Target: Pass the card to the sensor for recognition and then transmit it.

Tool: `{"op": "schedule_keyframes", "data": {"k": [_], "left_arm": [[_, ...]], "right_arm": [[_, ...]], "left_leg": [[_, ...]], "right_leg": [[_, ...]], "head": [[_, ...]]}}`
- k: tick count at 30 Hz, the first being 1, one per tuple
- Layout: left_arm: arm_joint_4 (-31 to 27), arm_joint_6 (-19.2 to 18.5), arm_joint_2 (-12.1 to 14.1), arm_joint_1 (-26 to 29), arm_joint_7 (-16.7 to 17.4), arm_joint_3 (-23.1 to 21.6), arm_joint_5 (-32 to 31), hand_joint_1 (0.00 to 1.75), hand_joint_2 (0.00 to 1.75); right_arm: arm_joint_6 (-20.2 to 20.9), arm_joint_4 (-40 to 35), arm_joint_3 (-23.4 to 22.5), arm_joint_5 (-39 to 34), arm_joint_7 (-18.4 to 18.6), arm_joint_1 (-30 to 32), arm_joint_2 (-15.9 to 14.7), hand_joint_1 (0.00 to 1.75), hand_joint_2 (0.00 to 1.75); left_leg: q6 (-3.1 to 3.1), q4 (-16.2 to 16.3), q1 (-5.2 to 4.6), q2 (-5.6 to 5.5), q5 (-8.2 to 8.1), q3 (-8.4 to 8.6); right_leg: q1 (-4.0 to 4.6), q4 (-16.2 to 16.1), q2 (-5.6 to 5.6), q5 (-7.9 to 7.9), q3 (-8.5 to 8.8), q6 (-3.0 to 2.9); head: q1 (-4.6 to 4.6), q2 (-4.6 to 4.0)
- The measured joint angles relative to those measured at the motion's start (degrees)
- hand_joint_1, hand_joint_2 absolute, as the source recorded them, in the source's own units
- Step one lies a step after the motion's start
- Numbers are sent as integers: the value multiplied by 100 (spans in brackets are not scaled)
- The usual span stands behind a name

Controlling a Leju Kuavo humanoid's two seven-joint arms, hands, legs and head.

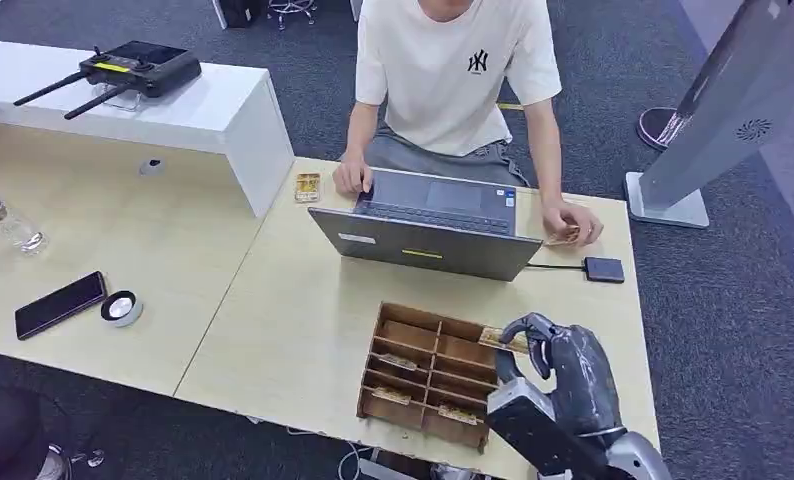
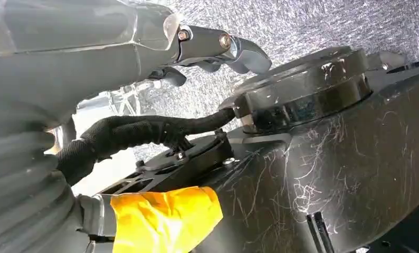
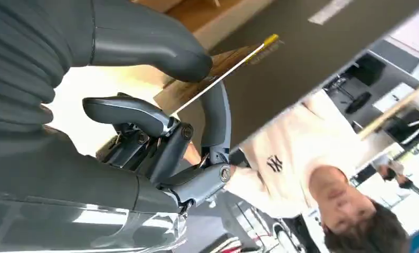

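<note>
Over the far right corner of the wooden divider box (image 1: 428, 375), your right hand (image 1: 558, 370) pinches the card (image 1: 502, 339): the thumb (image 3: 154, 47) presses on one face and a dark finger (image 3: 216, 113) curls against the other, as the right wrist view shows, while the remaining fingers stay partly curled beneath. You hold the card by one end, and its free end juts out toward the box; its edge is thin and pale. Print on the card's brown face is too blurred to read. More brown cards lie in several compartments of the box.

Beyond the box, an open grey laptop (image 1: 428, 222) stands with its back toward you, a pale sticker and a yellow strip on its lid, neither legible. Behind the laptop sits a person in a cream T-shirt (image 1: 453, 70) with a dark "NY" emblem on the chest, one hand at the keyboard, the other beside the laptop. Right of the laptop a small dark device (image 1: 604, 269) lies on the table (image 1: 273, 340), cabled to it.

Your left hand (image 2: 218, 50) hangs beside the robot's body, fingers open and holding nothing.
</note>
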Motion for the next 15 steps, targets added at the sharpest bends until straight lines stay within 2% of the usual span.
{"op": "schedule_keyframes", "data": {"k": [15], "left_arm": [[0, 0, -4, -7, -70, -20, 9, 0, 175]], "right_arm": [[-103, -341, -107, -208, -214, -314, 164, 175, 175]], "left_leg": [[0, 0, 0, 1, 0, 0]], "right_leg": [[0, 0, 1, 0, 1, 0]], "head": [[0, 0]]}}
